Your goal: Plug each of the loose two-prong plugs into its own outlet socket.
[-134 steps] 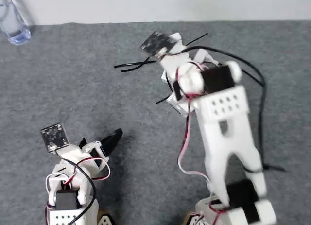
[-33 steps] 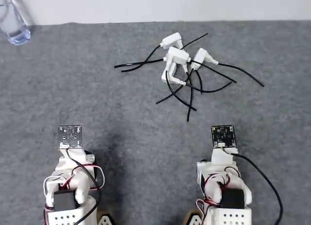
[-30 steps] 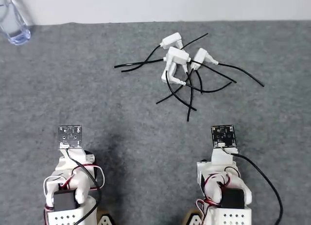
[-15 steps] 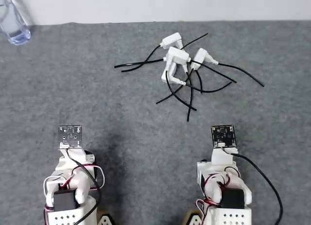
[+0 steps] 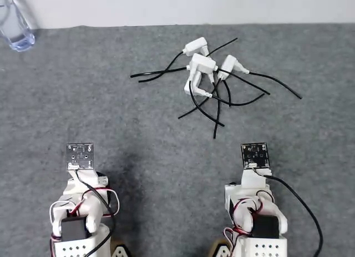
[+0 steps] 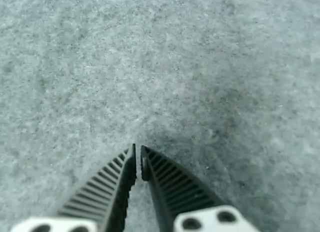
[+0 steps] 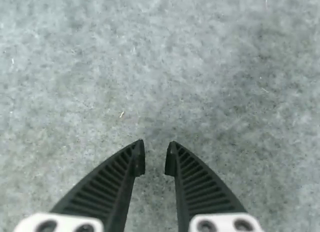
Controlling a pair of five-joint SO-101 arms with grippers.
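Note:
Several white plug and socket pieces [image 5: 201,64] on short black cords [image 5: 222,104] lie tangled on the grey carpet at the far centre; one white piece [image 5: 195,46] sits at the back and another [image 5: 229,64] to the right. I cannot tell which pieces are joined. Both arms are folded back at the near edge, the left arm [image 5: 82,212] and the right arm [image 5: 255,212], far from the tangle. My left gripper [image 6: 138,153] hangs shut over bare carpet. My right gripper [image 7: 154,159] is almost closed, a thin gap at its tips, holding nothing.
A clear glass vessel [image 5: 15,29] stands at the far left corner. A white wall edge [image 5: 177,7] borders the carpet at the back. Bare grey carpet [image 5: 166,151] stretches between the arms and the cords.
Since 4.5 s ago the right arm has drawn back from over the plugs, and the left arm has also folded in. Over the last second nothing has moved.

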